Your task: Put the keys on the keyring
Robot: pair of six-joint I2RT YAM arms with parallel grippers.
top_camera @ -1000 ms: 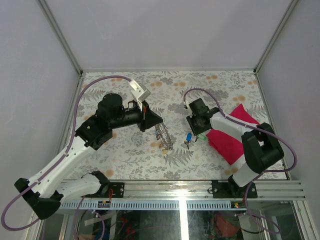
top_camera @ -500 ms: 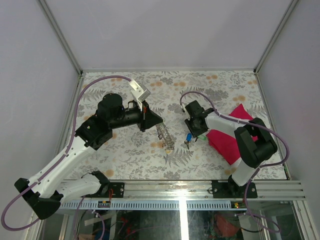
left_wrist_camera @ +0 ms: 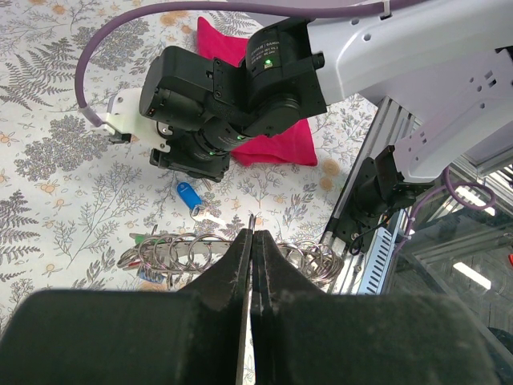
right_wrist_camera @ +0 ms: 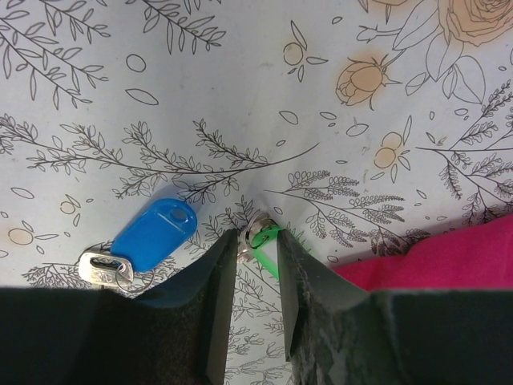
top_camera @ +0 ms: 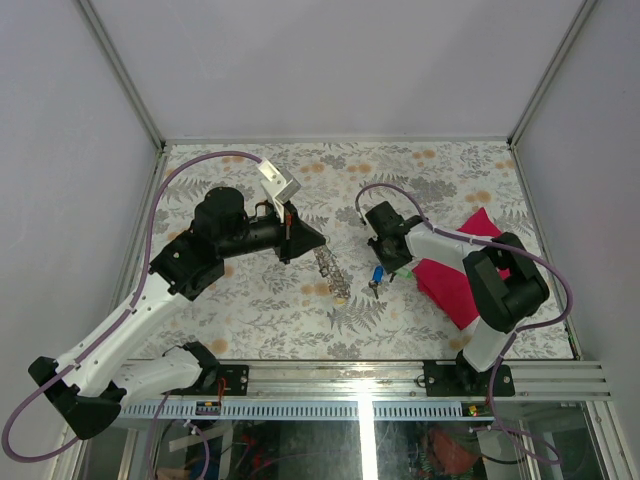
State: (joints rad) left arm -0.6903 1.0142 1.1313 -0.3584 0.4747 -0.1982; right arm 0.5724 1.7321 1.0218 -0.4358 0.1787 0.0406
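My left gripper [top_camera: 318,240] is shut on the grey keyring [top_camera: 333,272] and holds it above the table. The ring's small loops and keys hang either side of the shut jaws in the left wrist view [left_wrist_camera: 192,253]. The blue-headed key [top_camera: 376,276] lies flat on the table and also shows in the right wrist view [right_wrist_camera: 156,233]. My right gripper [right_wrist_camera: 258,241] is down on the table just right of it. Its jaws are still part open around the green-headed key [right_wrist_camera: 269,243], not yet gripping it.
A red cloth [top_camera: 455,270] lies right of the right gripper, its edge beside the right finger [right_wrist_camera: 449,257]. The table has a floral sheet [top_camera: 420,180] and grey walls on three sides. A metal rail [top_camera: 400,380] runs along the near edge.
My right gripper has shifted a little left and back over the green-headed key. The keyring has swung slightly under my left gripper. The blue-headed key has not moved.
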